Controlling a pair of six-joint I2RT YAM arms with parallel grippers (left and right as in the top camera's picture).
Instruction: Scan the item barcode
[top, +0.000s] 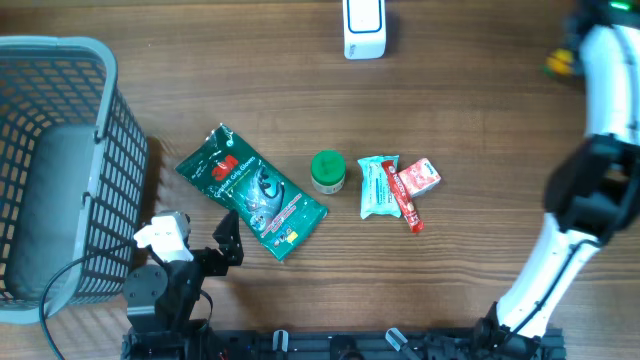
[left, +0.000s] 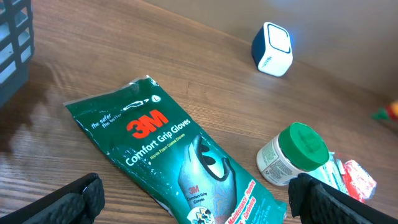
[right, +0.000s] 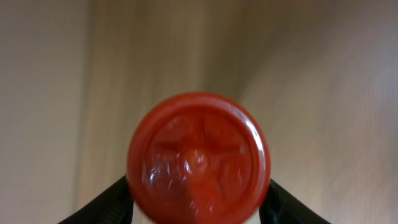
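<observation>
The red round base of a bottle fills the right wrist view, and my right gripper (right: 199, 211) is shut on that bottle, one black finger on each side. In the overhead view this arm (top: 608, 80) reaches to the far right corner, where a yellow-green bit (top: 556, 64) shows at its tip. The white barcode scanner (top: 364, 28) stands at the far edge, left of that arm, and also shows as the scanner (left: 272, 48) in the left wrist view. My left gripper (left: 196, 199) is open and empty, near the front left, over the green 3M gloves pack (left: 174, 155).
A grey plastic basket (top: 60, 160) stands at the left. The gloves pack (top: 252, 190), a green-lidded jar (top: 328, 171), a teal packet (top: 377, 186) and a red packet (top: 415, 185) lie in a row across the middle.
</observation>
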